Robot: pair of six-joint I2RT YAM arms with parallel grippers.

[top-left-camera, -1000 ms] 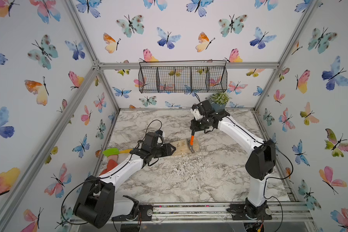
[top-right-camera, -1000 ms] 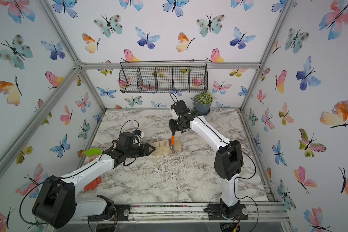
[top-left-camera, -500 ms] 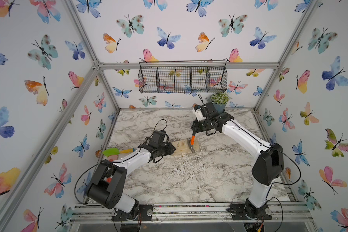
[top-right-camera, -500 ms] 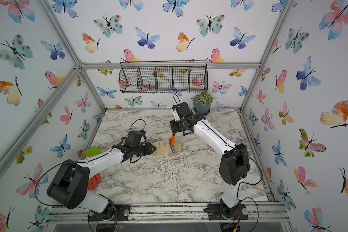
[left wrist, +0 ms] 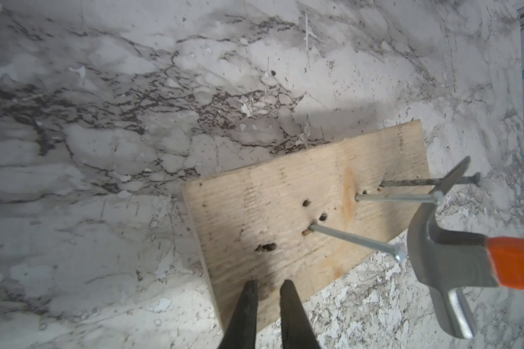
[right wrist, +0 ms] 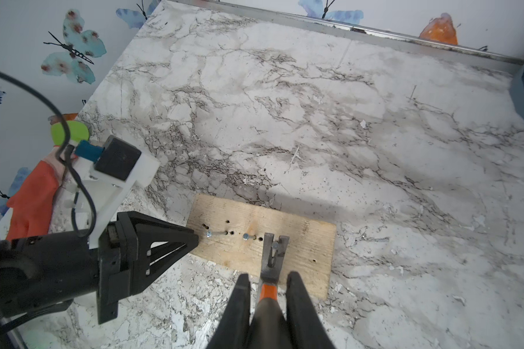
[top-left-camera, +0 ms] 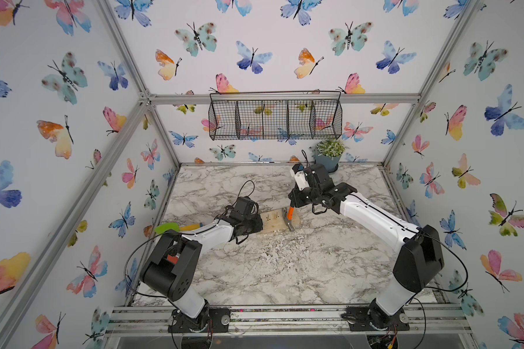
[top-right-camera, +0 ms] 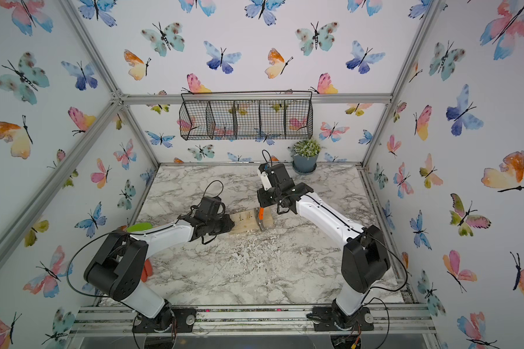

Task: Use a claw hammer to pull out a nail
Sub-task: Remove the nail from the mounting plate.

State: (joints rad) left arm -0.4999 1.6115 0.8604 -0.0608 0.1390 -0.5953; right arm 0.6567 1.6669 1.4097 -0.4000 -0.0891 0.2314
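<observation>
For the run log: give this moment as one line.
right gripper: shut on claw hammer | claw: around nail in board | left gripper: at board end

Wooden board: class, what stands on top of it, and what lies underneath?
Three nails stand in the wooden board; the claw hammer hooks one, and the left gripper is at its end. It lies on the marble tabletop; its underside is hidden.

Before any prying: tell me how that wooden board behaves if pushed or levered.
The wooden board looks thin, so probably light and apt to slide on the marble tabletop. Solid wood, it likely stays stiff. With the claw hammer hooked on a nail, that end may lift unless the left end effector holds it.
</observation>
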